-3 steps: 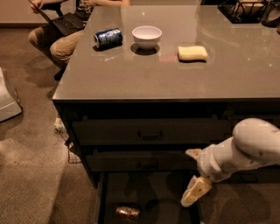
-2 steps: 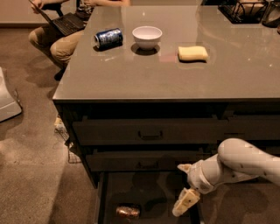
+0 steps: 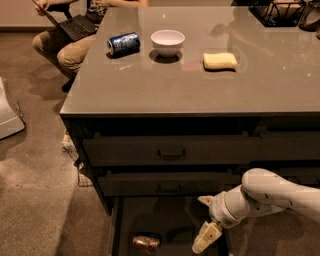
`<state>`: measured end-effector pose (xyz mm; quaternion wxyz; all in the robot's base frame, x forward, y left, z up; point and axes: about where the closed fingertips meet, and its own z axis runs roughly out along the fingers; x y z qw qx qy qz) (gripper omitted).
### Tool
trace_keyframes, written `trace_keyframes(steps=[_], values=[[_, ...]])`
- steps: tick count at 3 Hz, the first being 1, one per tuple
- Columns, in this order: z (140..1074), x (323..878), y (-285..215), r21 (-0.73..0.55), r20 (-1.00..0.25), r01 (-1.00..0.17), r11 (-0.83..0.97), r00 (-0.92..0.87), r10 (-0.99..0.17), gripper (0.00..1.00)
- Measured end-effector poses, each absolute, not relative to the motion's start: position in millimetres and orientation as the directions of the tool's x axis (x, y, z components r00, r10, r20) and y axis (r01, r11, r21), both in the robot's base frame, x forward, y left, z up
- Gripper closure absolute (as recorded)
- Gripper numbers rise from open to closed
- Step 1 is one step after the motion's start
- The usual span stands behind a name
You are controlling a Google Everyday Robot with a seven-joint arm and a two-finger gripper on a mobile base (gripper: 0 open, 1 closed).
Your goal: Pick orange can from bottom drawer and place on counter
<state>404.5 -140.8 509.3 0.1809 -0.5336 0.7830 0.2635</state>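
End effector [image 3: 201,225]: low at the front of the cabinet, over the right half of the open bottom drawer [image 3: 170,220]. Two cream fingers [image 3: 206,237] stood apart with nothing between them. One pointed down into the drawer, the other showed as a short tip higher up.
Arm [image 3: 270,192]: white, came in from the right edge, at about the level of the middle drawer.
Orange can [image 3: 146,242]: lay on its side on the floor of the bottom drawer, in its left part and near the lower edge of the view. It sat left of the end effector, near but not touching.
Bottom drawer: pulled out, dark inside. The can was the only item visible in it.
Upper drawers: top drawer [image 3: 171,154] and middle drawer [image 3: 169,189] were both closed, each with a dark handle.
Desk [image 3: 200,90]: glossy grey-brown top.
Blue can [image 3: 123,43]: on its side on the desk, far left.
White bowl [image 3: 167,41]: upright, just right of the blue can, apart from it.
Yellow sponge [image 3: 220,61]: flat on the desk, right of the bowl, apart from it.
Wire rack [image 3: 280,12]: dark, at the far right corner of the desk, partly cut off.
Person [image 3: 60,45]: seated at the desk's far left corner with a laptop [image 3: 72,25]. Only the legs and arms were in view.
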Motion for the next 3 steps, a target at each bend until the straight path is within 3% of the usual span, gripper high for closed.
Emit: trace_keyframes(steps=[2, 3], values=[[403.7, 423.7, -102.3, 0.197, -0.57, -0.911, 0.363, -0.408, -0.713, 0.0], [403.7, 423.7, -102.3, 0.197, -0.57, -0.911, 0.363, -0.408, -0.713, 0.0]])
